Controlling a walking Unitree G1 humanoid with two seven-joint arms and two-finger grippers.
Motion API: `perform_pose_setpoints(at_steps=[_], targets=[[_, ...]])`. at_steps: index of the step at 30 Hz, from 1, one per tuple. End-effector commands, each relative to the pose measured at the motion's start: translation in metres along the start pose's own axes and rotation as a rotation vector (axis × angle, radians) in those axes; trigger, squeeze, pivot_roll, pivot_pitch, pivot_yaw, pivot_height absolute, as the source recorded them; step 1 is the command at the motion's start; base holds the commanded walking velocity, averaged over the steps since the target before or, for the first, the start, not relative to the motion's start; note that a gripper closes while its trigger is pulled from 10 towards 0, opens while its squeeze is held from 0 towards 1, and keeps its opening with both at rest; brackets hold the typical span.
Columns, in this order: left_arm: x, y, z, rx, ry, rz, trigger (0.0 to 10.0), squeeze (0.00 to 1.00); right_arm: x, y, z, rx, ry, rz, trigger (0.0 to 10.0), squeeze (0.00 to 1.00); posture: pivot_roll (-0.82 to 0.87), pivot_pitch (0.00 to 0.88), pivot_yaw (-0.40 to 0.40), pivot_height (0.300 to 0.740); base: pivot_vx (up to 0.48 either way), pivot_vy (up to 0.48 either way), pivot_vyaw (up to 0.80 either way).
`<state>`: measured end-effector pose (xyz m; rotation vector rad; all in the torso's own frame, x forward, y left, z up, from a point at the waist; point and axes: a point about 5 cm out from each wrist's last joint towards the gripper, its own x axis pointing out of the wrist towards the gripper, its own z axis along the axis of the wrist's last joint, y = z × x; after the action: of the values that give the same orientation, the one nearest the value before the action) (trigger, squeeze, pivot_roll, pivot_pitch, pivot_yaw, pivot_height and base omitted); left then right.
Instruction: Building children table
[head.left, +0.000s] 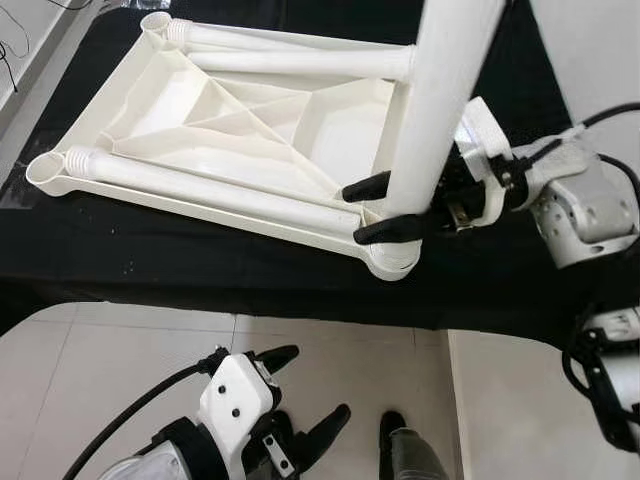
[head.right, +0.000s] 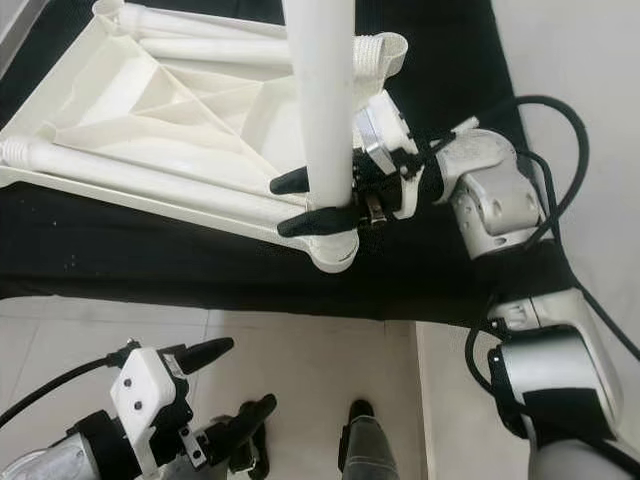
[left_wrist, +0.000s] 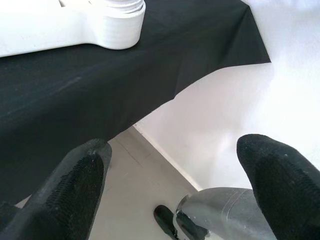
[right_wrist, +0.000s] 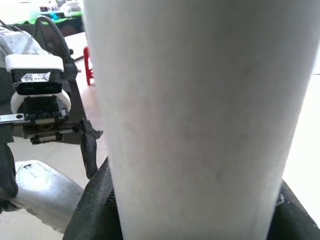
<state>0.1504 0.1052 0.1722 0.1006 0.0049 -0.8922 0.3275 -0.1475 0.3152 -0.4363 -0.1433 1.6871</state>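
Observation:
A white plastic children's tabletop (head.left: 250, 120) lies upside down on a black cloth, its ribbed underside showing. Loose white legs (head.left: 300, 62) rest along its far and near edges. One white leg (head.left: 440, 90) stands upright over the near right corner socket (head.left: 392, 258). My right gripper (head.left: 380, 208) is shut on that leg just above the socket, one finger on each side. In the right wrist view the leg (right_wrist: 195, 120) stands close between the black pads (right_wrist: 95, 210). My left gripper (head.left: 305, 395) hangs open low over the floor, holding nothing.
The black cloth (head.left: 150, 260) hangs over the table's near edge above a pale tiled floor (head.left: 100, 370). A white wall or panel (head.left: 590, 60) stands at the right. A person's feet (head.left: 392, 425) show on the floor below.

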Motion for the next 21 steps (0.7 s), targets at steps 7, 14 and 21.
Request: perform_pose_setpoints(at_steps=[7,14,21], targets=[[-0.001,-0.004,0.0,-0.001,0.006,-0.012,10.0,0.0,0.019,-0.001,-0.016,0.085,-0.003,0.085,10.0,0.0,0.04,0.429,0.057,0.74,0.0,0.0,0.0],[-0.001,-0.004,0.0,0.002,0.003,-0.006,10.0,0.0,0.016,-0.009,-0.022,0.078,-0.054,-0.003,10.0,0.0,0.04,0.434,0.051,0.74,0.0,0.0,0.0],[0.001,-0.004,0.0,0.004,0.0,-0.005,10.0,0.0,0.004,-0.01,-0.029,0.056,-0.046,-0.225,10.0,0.0,0.02,0.428,0.045,0.74,0.0,0.0,0.0]])
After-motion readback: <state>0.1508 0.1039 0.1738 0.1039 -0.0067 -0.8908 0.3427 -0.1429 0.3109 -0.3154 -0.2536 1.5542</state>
